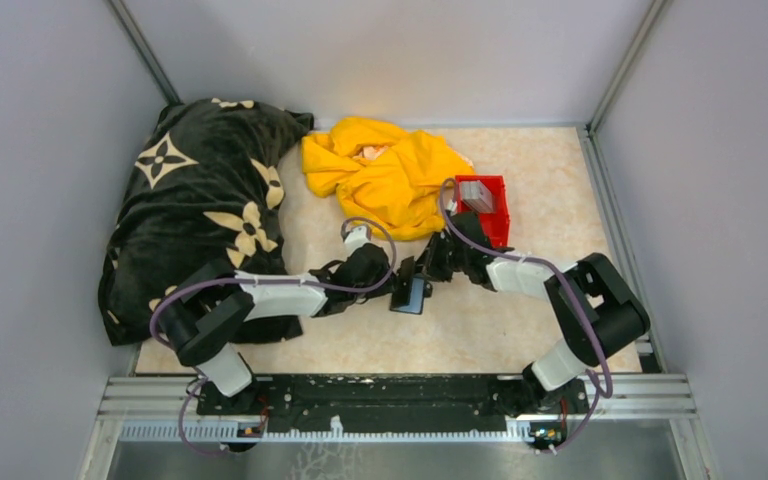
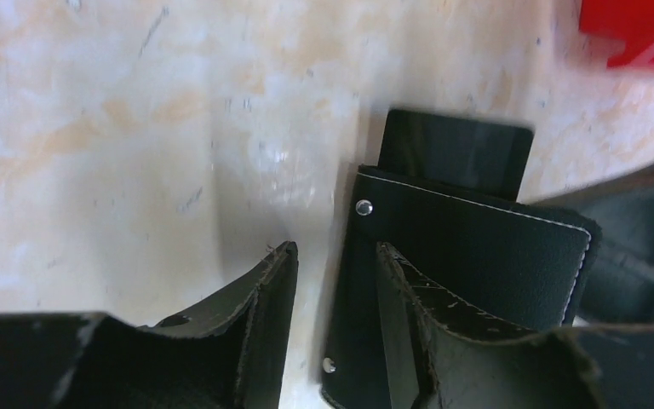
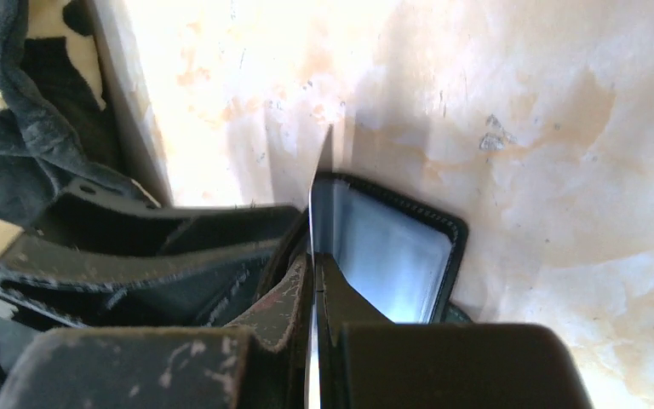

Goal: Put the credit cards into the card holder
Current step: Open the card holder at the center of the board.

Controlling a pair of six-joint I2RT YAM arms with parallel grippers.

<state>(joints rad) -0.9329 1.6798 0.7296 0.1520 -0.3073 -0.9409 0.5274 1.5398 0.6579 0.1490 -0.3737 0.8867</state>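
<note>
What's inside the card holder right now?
One credit card sticks partway out of the card holder, pinched by the right gripper. Its inserted part, and any other cards, are hidden.

Straddling left edge of black card holder [image 2: 477, 247] with parted jaws, above marbled counter [image 2: 136, 128]; dark card [image 2: 456, 149] poking from its top.

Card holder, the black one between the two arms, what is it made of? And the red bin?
The card holder looks like black leather or imitation leather. It is matte and finely grained, with white stitching along the edge and small shiny metal snap studs. The red bin looks like hard plastic, since it is smooth and bright with straight, stiff walls.
</note>
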